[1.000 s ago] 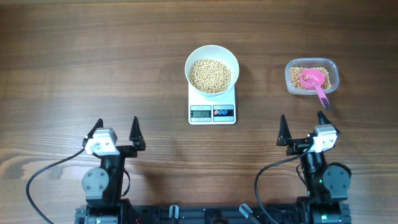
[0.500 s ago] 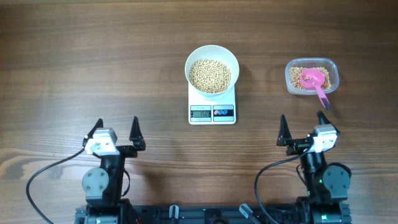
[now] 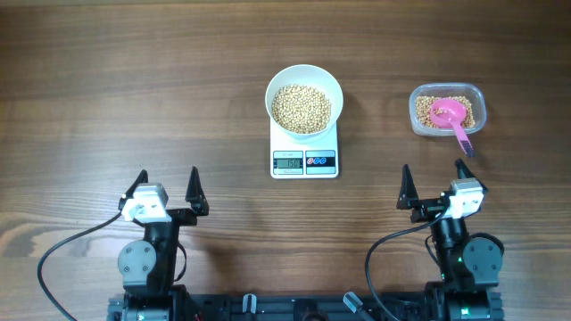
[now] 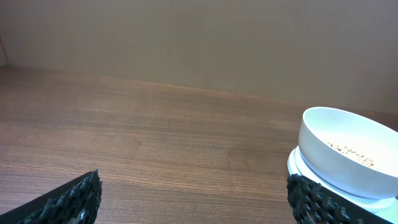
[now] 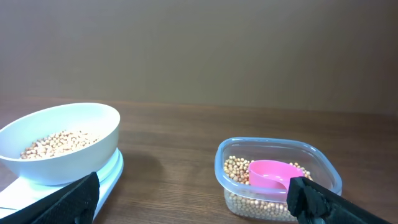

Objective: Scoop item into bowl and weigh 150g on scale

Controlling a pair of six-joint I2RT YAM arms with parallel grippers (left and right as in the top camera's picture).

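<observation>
Fingers: both pairs spread wide, released, grasping nothing.
Left gripper: well above the brown wooden table, near its front edge, well apart from the scale.
Right gripper: near the front edge too, just in front of the tub.
Round white bowl: stands on the small white rectangular digital scale, at the table's middle.
Small round beige beans: a heap fills the bowl's floor; more lie in the clear rounded-rectangular plastic tub to the right.
Pink plastic scoop: lies in the tub.
Overhead only: scale display lit, digits too small to read; scoop handle juts over the tub's near rim.
Both wrist views: bowl's side wall, scale platform under it; in the left, beans barely visible over the rim.
Right wrist only: bean depth through the tub's clear wall.
</observation>
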